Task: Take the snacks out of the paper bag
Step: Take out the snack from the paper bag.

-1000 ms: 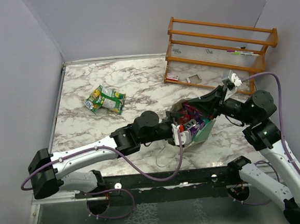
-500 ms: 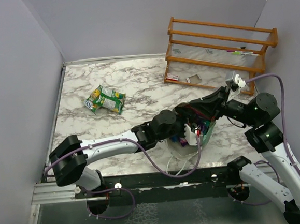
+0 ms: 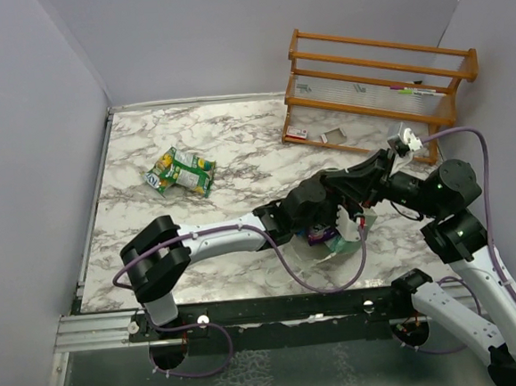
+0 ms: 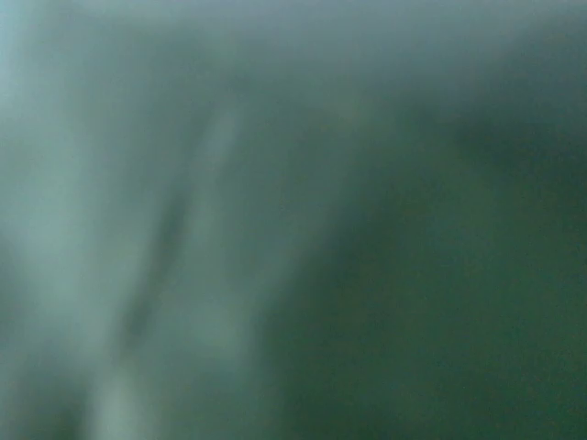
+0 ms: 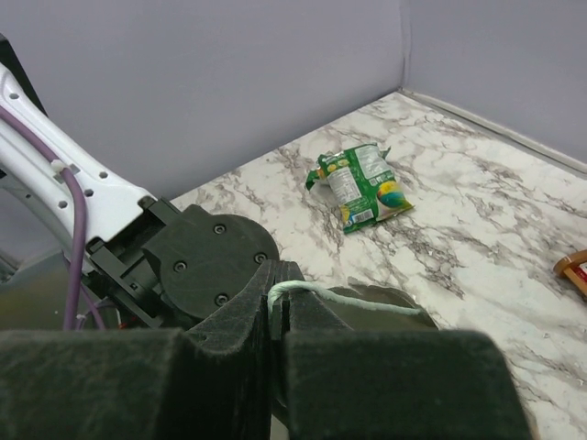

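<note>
Nearest you, the left arm (image 3: 230, 238) stretches across the marble table (image 3: 236, 141) and pushes its wrist into the paper bag (image 3: 337, 247), which sits near the table's front edge, right of centre. From above you see a purple packet (image 3: 319, 236) at the bag's mouth, but the left gripper is buried. Its own camera gives only a green-grey blur, so you cannot tell whether its fingers are spread or closed. The right wrist camera supplies what the overhead view hides: the right gripper (image 5: 278, 307) is pressed together on the bag's mint cord handle, just beside the left arm's black wrist. Farther off, a green packet (image 3: 181, 170) lies alone on the marble, well apart from the bag. At the back right stands the wooden rack (image 3: 379, 81).
</note>
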Tool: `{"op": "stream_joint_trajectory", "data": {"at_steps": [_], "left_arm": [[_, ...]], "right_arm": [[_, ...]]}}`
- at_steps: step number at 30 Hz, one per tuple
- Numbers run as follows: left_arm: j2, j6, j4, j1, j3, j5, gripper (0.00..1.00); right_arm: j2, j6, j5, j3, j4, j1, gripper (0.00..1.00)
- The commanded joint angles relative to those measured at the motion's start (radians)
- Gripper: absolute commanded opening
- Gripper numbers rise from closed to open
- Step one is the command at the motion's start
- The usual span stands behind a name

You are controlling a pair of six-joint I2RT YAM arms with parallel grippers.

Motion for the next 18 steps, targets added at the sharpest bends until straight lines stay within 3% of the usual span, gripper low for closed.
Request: {"op": "stream_joint_trajectory", "data": {"at_steps": [1, 5, 8, 18], "left_arm": [[0.056, 0.038, -0.032, 0.024, 0.055, -0.030, 0.63], [0.082, 0.036, -0.101, 0.028, 0.081, -0.022, 0.58], [0.069, 0.029, -0.086, 0.031, 0.060, -0.038, 0.34], [-0.148, -0.117, -0.041, 0.027, -0.036, -0.013, 0.02]], "right_arm": [[-0.025, 0.005, -0.011, 0.059, 0.032, 0.006, 0.02], [-0.029, 0.000, -0.001, 0.066, 0.025, 0.006, 0.02], [-0.032, -0.004, 0.014, 0.067, 0.020, 0.006, 0.02], [-0.037, -0.030, 0.115, 0.062, -0.028, 0.006, 0.02]]}}
